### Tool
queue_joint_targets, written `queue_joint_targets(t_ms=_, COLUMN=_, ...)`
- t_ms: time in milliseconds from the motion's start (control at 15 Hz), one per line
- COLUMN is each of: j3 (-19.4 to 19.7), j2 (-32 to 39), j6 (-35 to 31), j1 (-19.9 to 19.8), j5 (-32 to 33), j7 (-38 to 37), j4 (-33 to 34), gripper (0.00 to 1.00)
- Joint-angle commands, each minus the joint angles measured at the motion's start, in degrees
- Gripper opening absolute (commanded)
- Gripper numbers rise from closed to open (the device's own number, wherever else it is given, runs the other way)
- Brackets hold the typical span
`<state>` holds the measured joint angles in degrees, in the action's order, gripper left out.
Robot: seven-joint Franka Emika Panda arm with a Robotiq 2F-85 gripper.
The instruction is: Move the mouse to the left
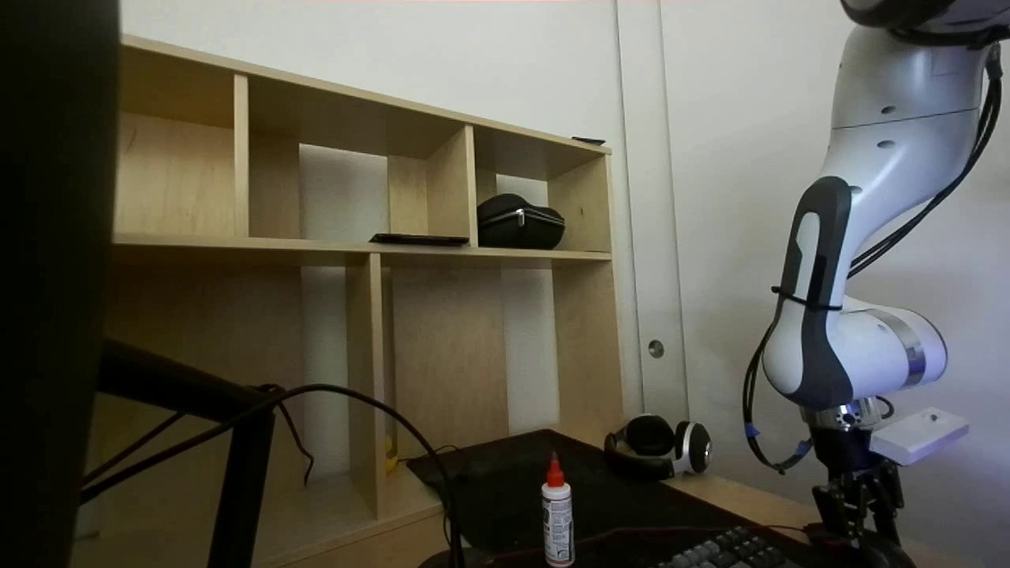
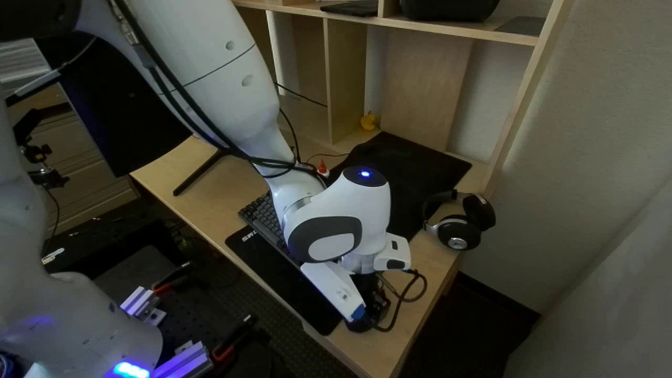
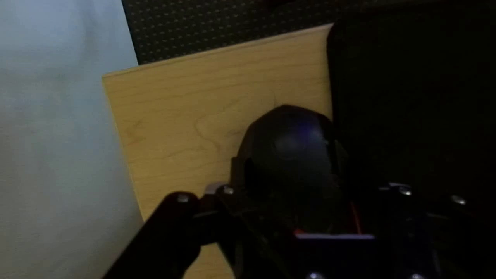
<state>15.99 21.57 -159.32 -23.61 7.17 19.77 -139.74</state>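
The mouse [image 3: 290, 151] sits near a corner of the counter [image 3: 174, 112], in from the end edge and just beside the mat [image 3: 407, 97]. The gripper [image 1: 864, 525] straddles it, one finger to each side; whether they pinch it, I cannot tell. If left means over the mat toward the keyboard [image 2: 265, 218], a slid mouse could catch on the mat's border; a loose hold on that rounded shell could slip; too long a travel could hit the keyboard. A wrong turn toward the end edge could drop it off.
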Motion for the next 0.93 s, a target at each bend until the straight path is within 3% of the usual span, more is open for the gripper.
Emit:
queue_joint_targets(t_ms=0, j3=-0.6, j2=-2.1, j6=-6.7, j1=-1.0, j5=-1.1, j7=0.2, j4=-4.3, gripper=0.87)
queue_joint_targets(t_ms=67, j3=0.7, j2=-2.8, j6=-9.8, j1=0.0, j5=0.6, j7=-0.5, j4=-5.2, gripper=0.94)
queue_joint_targets(t_ms=200, j3=7.8, j2=-4.1, j6=-15.7, j1=5.2, j5=7.5, j7=-4.1, j4=-6.4, gripper=1.0)
queue_joint_targets(t_ms=333, j3=12.5, j2=-7.5, j6=-19.4, j1=8.1, j5=12.1, j7=-3.8, j4=-8.4, gripper=1.0)
queue_joint_targets(t_ms=467, j3=12.1, j2=-12.8, j6=-20.9, j1=7.2, j5=13.7, j7=-0.9, j4=-11.2, gripper=1.0)
queue_joint_targets(t_ms=600, j3=9.0, j2=-18.1, j6=-19.6, j1=4.8, j5=13.4, j7=1.7, j4=-13.9, gripper=1.0)
queue_joint_targets(t_ms=667, j3=5.5, j2=-20.3, j6=-18.6, j1=2.2, j5=10.9, j7=4.8, j4=-15.5, gripper=1.0)
queue_joint_targets(t_ms=733, j3=5.1, j2=-22.3, j6=-16.3, j1=2.5, j5=9.5, j7=6.4, j4=-16.5, gripper=1.0)
queue_joint_targets(t_ms=800, j3=7.3, j2=-16.9, j6=-18.6, j1=4.3, j5=11.6, j7=1.9, j4=-12.3, gripper=1.0)
queue_joint_targets(t_ms=867, j3=6.4, j2=-18.9, j6=-17.7, j1=3.9, j5=11.1, j7=2.9, j4=-13.8, gripper=1.0)
